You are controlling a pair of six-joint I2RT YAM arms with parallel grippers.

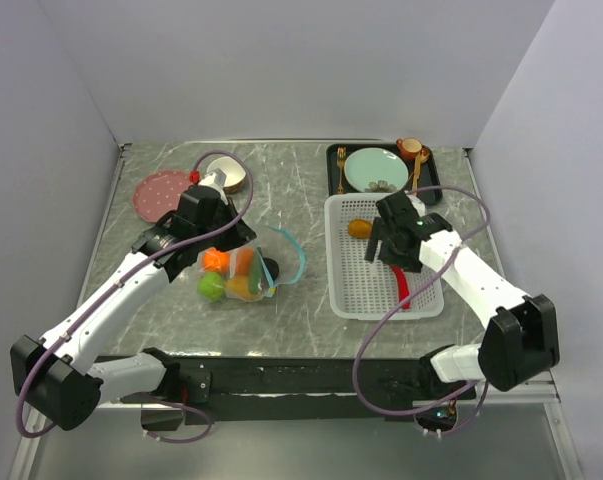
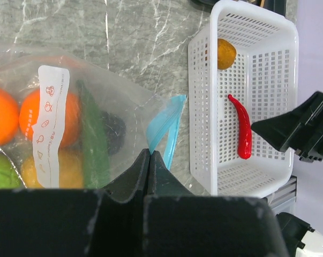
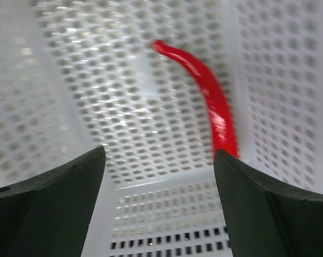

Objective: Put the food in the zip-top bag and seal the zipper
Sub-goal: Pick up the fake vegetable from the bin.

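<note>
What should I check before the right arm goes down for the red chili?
1. Right gripper open: ok, jaws spread wide above the basket.
2. Red chili centred between the jaws: not ok, it lies toward the right side of the right wrist view.
3. Left gripper holding the zip-top bag: ok, shut on the bag's edge beside the zipper.
4. Bag mouth open: ok, the zipper's two strips stand apart.
5. All food bagged: not ok, the chili and the yellow-brown fruit lie in the basket.
</note>
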